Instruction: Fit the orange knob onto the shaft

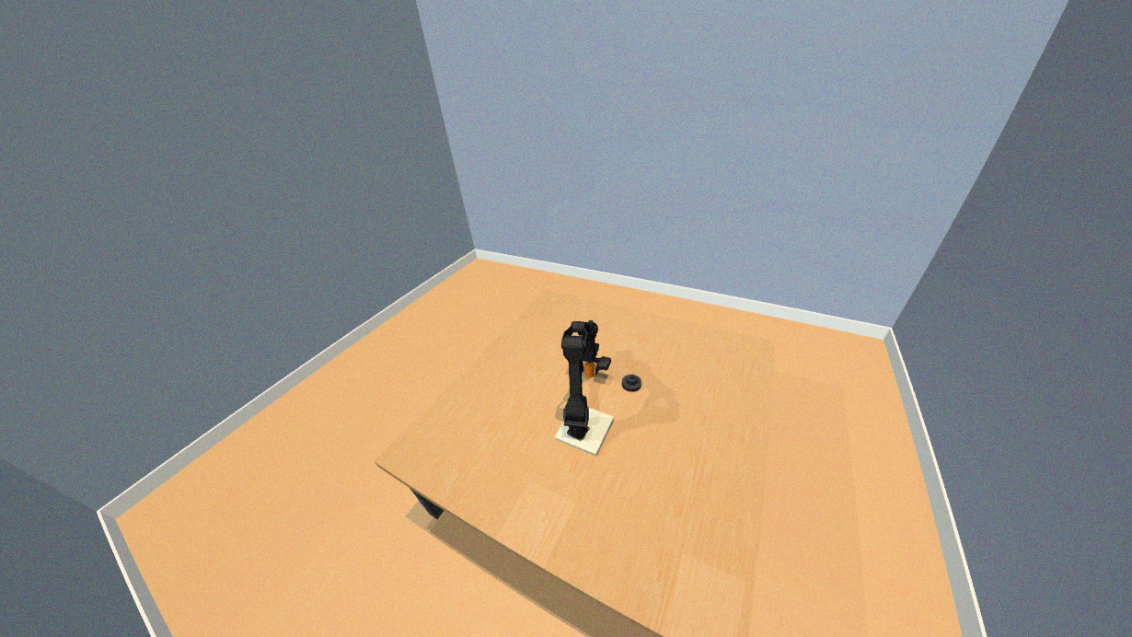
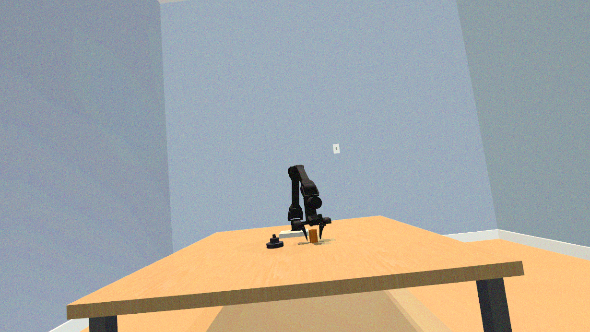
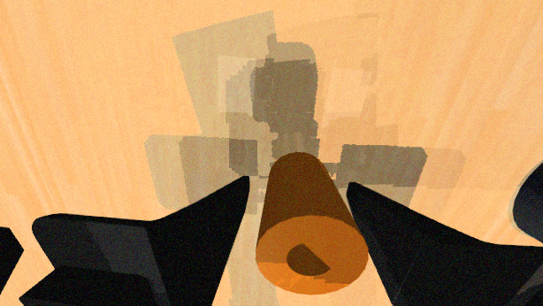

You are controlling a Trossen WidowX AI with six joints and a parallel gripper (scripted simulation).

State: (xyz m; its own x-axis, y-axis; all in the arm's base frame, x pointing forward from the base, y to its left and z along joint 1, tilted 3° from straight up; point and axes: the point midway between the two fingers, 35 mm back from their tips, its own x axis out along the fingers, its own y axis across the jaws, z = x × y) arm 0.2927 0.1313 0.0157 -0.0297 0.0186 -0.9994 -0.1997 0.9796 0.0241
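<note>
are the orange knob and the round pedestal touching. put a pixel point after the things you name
Apart: the exterior view shows bare table between the orange knob [image 1: 588, 369] [image 2: 313, 236] [image 3: 309, 230] and the round pedestal [image 1: 630, 384] [image 2: 274, 244] [image 3: 531, 208].
</note>
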